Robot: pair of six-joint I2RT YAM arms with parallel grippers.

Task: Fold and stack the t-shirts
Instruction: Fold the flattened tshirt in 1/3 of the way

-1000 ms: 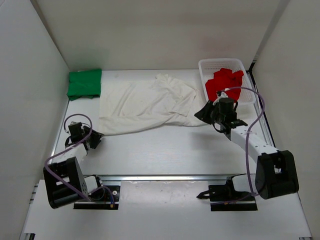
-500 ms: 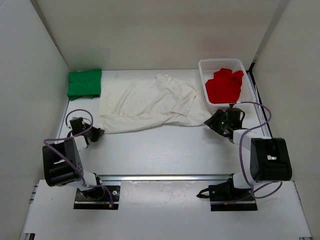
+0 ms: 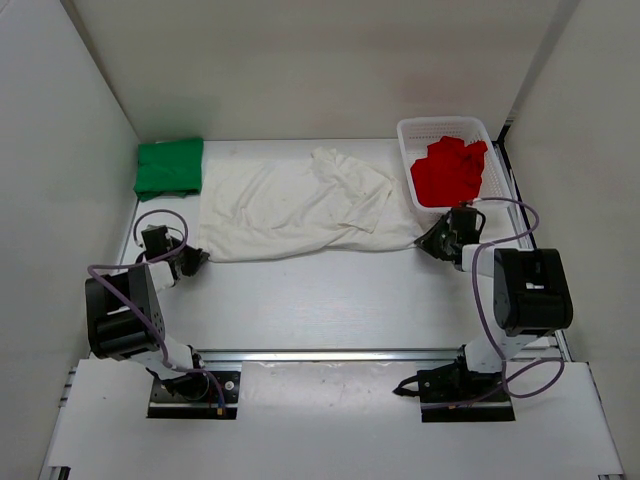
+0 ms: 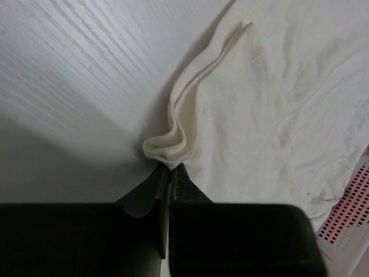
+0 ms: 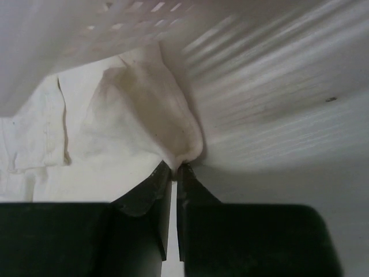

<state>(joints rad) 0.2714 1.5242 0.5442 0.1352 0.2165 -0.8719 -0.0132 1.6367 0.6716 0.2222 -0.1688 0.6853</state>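
The white t-shirt (image 3: 295, 205) lies spread and wrinkled across the back middle of the table. My left gripper (image 3: 194, 262) is shut on its near left corner; the pinched fold shows in the left wrist view (image 4: 170, 151). My right gripper (image 3: 428, 244) is shut on its near right corner, seen in the right wrist view (image 5: 183, 157). The green t-shirt (image 3: 169, 167) lies folded at the back left. The red t-shirt (image 3: 448, 172) lies crumpled in the white mesh basket (image 3: 403, 134) at the back right.
The basket's wall (image 5: 86, 34) is close above the right gripper. White walls enclose the table on the left, back and right. Both arm bases stand at the near edge.
The right arm has lowered and reached outward to the shirt's near right corner. The right gripper moved right toward the basket; the left moved up to the left corner. Both now pinch cloth.
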